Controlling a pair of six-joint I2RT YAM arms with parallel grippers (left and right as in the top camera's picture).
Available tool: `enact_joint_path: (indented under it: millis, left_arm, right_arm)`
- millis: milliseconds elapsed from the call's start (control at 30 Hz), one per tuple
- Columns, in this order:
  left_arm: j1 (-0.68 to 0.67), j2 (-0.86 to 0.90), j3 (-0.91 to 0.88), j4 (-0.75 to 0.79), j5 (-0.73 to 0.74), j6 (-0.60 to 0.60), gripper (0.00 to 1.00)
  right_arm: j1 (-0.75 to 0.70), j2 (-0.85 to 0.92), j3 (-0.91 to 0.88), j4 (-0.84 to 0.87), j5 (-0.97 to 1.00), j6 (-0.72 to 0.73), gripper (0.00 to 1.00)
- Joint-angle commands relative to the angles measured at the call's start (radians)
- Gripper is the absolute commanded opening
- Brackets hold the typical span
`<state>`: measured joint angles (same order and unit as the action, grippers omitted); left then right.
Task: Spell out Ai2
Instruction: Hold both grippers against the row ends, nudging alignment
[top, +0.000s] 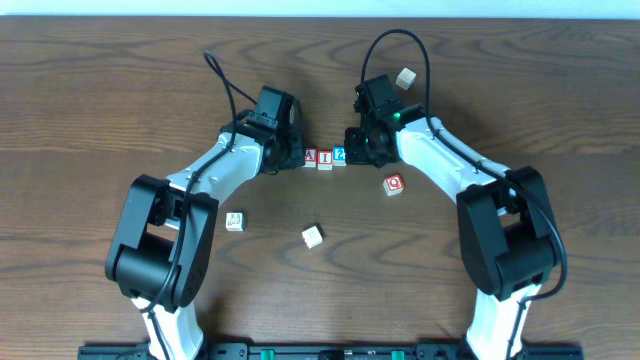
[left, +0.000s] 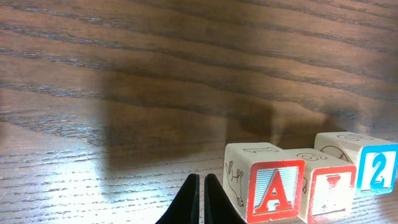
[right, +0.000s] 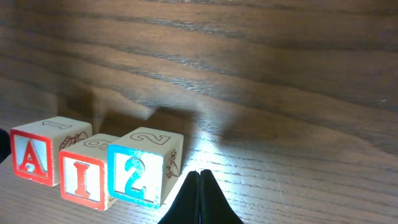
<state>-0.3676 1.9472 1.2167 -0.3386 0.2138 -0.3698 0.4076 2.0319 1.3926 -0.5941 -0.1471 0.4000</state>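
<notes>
Three pale wooden cubes stand in a touching row at the table's middle: the red A cube (top: 310, 157), the red I cube (top: 325, 158) and the blue 2 cube (top: 340, 155). The left wrist view shows A (left: 272, 190), I (left: 331, 193) and 2 (left: 377, 171); the right wrist view shows A (right: 31, 155), I (right: 82, 176) and 2 (right: 134, 174). My left gripper (left: 201, 179) is shut and empty just left of the A cube. My right gripper (right: 199, 174) is shut and empty just right of the 2 cube.
A red Q cube (top: 393, 184) lies right of the row. A plain pale cube (top: 405, 77) sits behind my right arm. Two more pale cubes lie nearer the front, one (top: 234, 221) at the left and one (top: 312, 236) at the middle.
</notes>
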Motion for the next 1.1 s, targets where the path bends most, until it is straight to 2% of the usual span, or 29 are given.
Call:
enact_joint_path:
  millis: [0, 1067]
  left_arm:
    - [-0.002, 0.018, -0.006, 0.004, 0.019, -0.021, 0.06]
    - [-0.007, 0.042, -0.006, 0.041, 0.079, -0.037, 0.06]
  right_arm:
    - [-0.006, -0.012, 0.014, -0.001, -0.023, -0.02, 0.01]
    - [-0.006, -0.012, 0.014, 0.004, -0.089, -0.05, 0.01]
